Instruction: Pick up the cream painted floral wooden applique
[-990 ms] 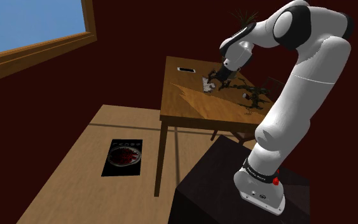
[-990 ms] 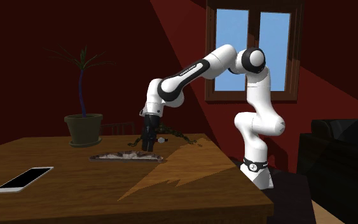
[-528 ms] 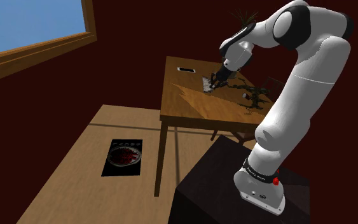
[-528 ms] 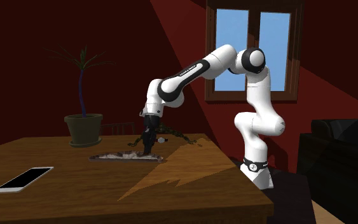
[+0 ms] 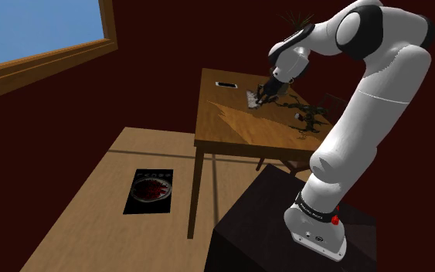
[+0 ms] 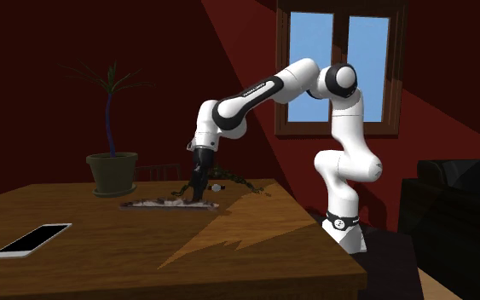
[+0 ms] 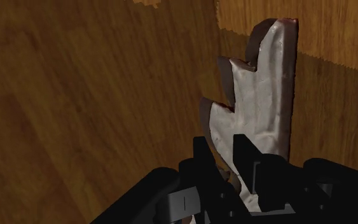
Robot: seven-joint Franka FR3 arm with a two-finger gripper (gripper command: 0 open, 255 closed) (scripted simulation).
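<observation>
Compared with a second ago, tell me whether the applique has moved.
Yes: clasped by the gripper, the applique has risen slightly off the table, towards the plant pot.

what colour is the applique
The applique is greyish cream with dark brown edges; clearest in the wrist view.

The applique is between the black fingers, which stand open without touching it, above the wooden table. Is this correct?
Not quite: the fingers are not open. The wrist view shows the gripper shut on the pale applique, clasping its near end between the black fingers, above the wooden table.
</observation>
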